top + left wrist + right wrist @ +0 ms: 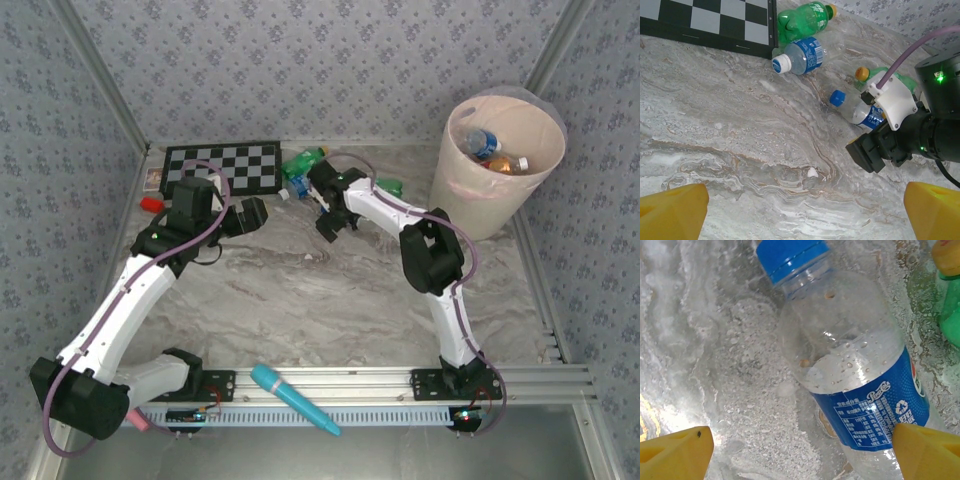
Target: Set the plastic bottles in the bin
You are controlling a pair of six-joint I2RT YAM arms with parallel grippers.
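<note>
Over at the far side of the marble table (pixel 330 300), the right gripper (pixel 800 442) hangs low above a clear blue-capped Pepsi bottle (pixel 850 365), jaws spread wide and nothing in them. That bottle lies on its side on the stone, cap towards the top of the wrist view, with a green orange-capped bottle (pixel 951 305) just beside it.

Now, the line-up is not quite there. One yellow fingertip (pixel 927 452) sits over the blue label while the other is well out over bare marble. Close from here and, by my reckoning, that finger lands on top of the bottle and rolls it away.

Best play is a small sideways shift so the body sits squarely between both pads. Then drop until the tips straddle the widest part and squeeze gently, because thin plastic is likely to crumple or squirt out. Grip at the label, not the tapering neck.

Left gripper (pixel 805 200) is wide too, empty, waiting above bare table short of a white-capped bottle (pixel 799 56) and a green bottle (pixel 802 21) by the chessboard (pixel 705 22). Far right, the bin (pixel 455 185) holds a couple of bottles (pixel 483 142) already, with several to go.
</note>
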